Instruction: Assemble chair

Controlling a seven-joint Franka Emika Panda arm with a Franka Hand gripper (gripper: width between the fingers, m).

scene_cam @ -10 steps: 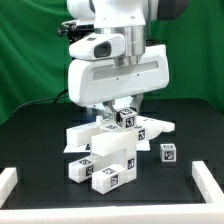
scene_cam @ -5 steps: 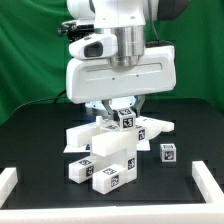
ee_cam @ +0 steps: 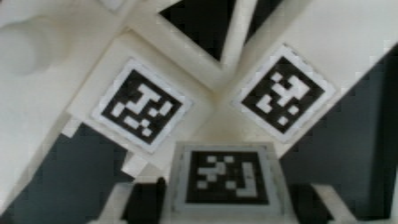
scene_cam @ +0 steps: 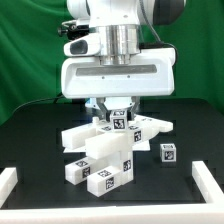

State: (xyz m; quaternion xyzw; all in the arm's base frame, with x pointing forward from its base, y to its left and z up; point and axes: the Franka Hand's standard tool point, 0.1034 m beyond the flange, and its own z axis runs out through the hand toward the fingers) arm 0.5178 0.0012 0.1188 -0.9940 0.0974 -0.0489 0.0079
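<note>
White chair parts (scene_cam: 105, 158) are piled at the middle of the black table (scene_cam: 40, 150), with their square tags showing. A small tagged block (scene_cam: 120, 125) at the pile's top is clamped between the fingers of the gripper (scene_cam: 119, 118). One loose cube (scene_cam: 168, 152) is seen apart, at three o'clock of the pile.

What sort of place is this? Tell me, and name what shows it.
Most likely a robotics lab test bench: a plain green cloth backdrop, a black tabletop fenced by a low white border rail, and white blocky plastic chair parts with black-and-white square tags under a large white robot arm.
</note>
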